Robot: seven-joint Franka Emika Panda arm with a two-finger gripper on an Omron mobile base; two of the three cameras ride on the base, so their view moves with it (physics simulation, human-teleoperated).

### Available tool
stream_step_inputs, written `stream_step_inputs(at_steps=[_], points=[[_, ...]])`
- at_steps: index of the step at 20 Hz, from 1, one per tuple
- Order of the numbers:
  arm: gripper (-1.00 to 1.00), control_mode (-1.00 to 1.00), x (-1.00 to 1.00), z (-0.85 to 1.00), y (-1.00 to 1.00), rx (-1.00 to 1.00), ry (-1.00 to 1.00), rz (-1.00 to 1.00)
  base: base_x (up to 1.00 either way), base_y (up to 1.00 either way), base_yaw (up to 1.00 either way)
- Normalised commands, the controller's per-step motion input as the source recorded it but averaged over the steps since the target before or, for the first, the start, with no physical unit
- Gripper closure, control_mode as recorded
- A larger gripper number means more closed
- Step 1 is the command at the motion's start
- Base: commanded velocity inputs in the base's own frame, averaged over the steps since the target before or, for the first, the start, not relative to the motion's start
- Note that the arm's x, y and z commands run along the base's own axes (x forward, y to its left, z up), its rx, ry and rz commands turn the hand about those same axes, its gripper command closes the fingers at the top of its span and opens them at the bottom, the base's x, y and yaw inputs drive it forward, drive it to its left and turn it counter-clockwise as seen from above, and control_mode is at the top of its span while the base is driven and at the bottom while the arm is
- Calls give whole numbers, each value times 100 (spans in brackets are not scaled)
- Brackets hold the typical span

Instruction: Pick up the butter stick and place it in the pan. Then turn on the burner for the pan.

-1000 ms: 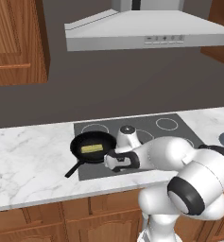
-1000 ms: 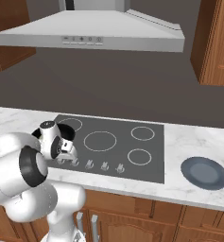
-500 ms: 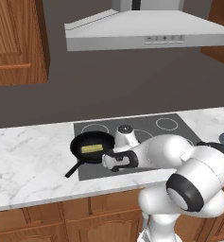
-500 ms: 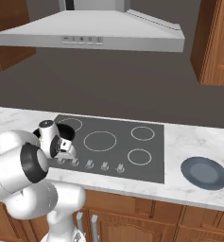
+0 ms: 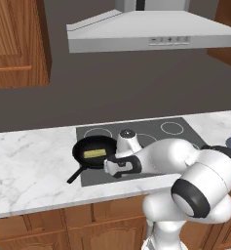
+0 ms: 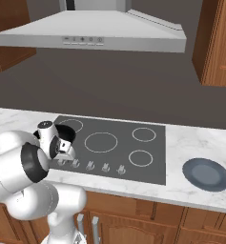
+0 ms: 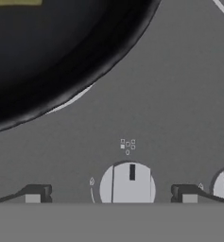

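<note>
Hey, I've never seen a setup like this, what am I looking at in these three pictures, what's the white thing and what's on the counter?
The white thing is a robot arm in a computer-rendered kitchen. Two pictures come from cameras on its base, looking over the arm from its left and from its right. The third comes from a camera on its hand, looking along its claw, whose two dark finger tips stand wide apart, holding nothing.

On the marble counter sits a dark cooktop with a row of knobs along its front. A black pan rests on one burner with the butter stick lying inside it. A blue-grey plate lies to the right of the cooktop.

In the hand view, the claw hovers just above a white knob, centred between the finger tips, with the pan's rim close by.
</note>
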Motion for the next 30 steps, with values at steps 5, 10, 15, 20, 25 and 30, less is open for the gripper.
stream_step_inputs(at_steps=[5, 10, 15, 20, 25, 30], points=[[-100, -100, -4, -6, 0, 0, 0, 0, 0, 0, 0], [-100, -100, -14, -9, 0, 0, 0, -4, 0, 0, 0], [100, -100, 0, -6, 0, 0, 0, -4, 0, 0, 0], [100, -100, 1, -3, 0, 0, 0, 0, 0, 0, 0], [100, -100, 0, -2, 0, 0, 0, 0, 0, 0, 0], [100, -100, 0, -19, 0, 0, -1, 10, 0, 0, 0]])
